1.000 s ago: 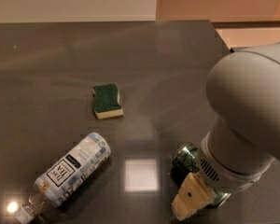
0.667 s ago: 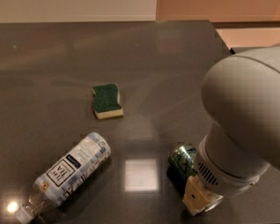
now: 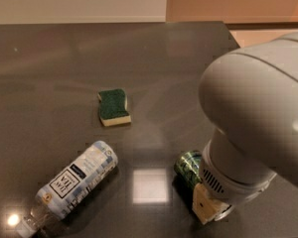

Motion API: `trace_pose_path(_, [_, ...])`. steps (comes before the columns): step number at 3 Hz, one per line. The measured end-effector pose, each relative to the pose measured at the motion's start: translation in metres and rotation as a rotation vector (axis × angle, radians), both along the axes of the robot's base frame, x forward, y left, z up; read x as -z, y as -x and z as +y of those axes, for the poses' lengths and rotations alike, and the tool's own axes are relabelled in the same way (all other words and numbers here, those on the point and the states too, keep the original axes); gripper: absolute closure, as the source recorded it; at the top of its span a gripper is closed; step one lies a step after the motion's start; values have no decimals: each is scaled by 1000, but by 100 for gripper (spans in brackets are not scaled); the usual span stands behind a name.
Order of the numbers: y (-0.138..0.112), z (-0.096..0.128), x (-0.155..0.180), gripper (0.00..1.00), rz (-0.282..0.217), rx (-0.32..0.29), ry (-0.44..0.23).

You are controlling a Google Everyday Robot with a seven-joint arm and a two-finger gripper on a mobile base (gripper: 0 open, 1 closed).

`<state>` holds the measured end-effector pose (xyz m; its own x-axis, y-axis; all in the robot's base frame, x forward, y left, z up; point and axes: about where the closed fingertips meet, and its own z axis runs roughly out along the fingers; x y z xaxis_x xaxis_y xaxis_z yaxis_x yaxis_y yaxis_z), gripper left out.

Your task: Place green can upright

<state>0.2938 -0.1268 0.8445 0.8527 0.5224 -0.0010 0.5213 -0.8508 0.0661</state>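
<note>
The green can lies tilted on the dark table at the front right. Its near end is hidden under my arm. My gripper is down over the can's near end. One cream finger crosses the can's body and the other is hidden behind it. The gripper appears shut on the can. The bulky white arm fills the right side of the view above it.
A green-topped yellow sponge lies mid-table. A clear bottle with a white-and-blue label lies on its side at the front left. The table's right edge runs close behind the arm. A bright light reflection lies left of the can.
The arm has swung a little left over the can. The can has turned slightly with the gripper, and more of its green side shows. The sponge and bottle have not moved.
</note>
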Motion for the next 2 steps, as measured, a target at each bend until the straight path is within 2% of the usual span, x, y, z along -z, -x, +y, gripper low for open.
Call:
trace_pose_path(1, [-4, 12, -11, 100, 49, 89, -4])
trace_pose_path(2, [-7, 21, -24, 100, 128, 241, -33])
